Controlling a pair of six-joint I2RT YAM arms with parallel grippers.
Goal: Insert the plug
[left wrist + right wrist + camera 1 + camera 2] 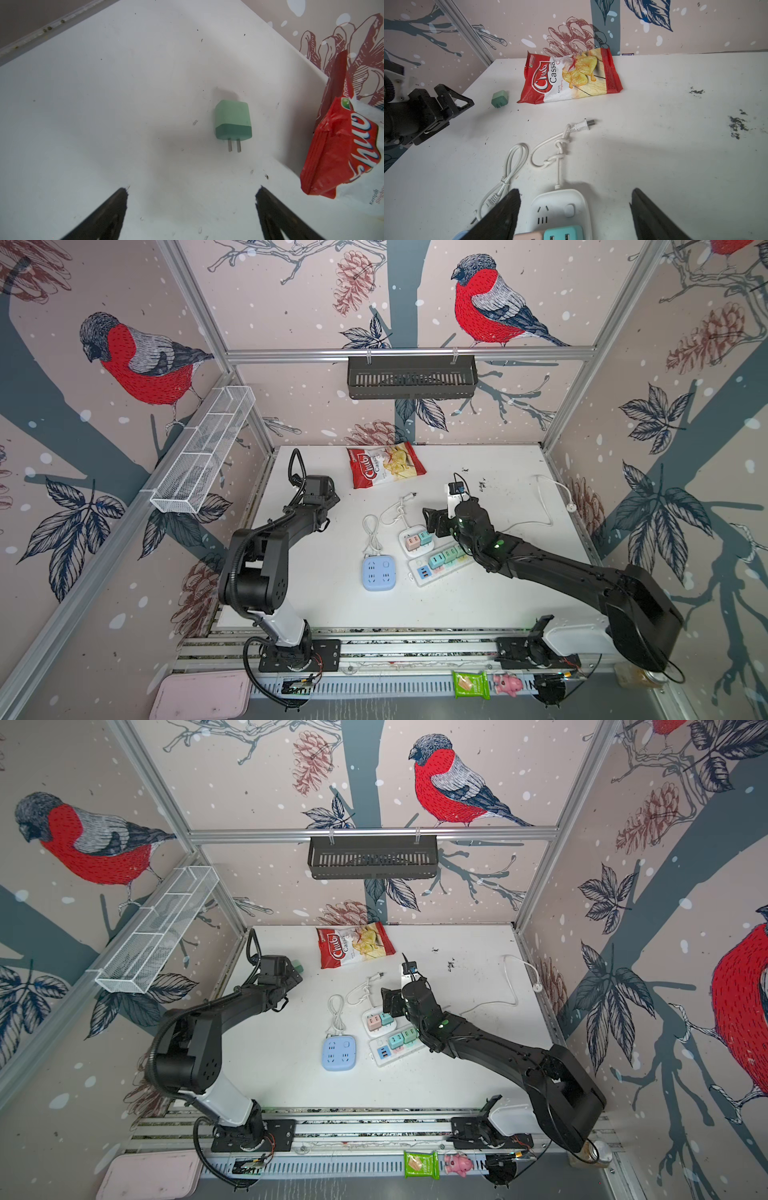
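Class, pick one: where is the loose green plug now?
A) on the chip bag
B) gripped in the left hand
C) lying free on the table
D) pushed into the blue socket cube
C: the green plug lies on the table, prongs bare, ahead of the open left hand.

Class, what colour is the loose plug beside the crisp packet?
Green plug; clearest in left wrist view.
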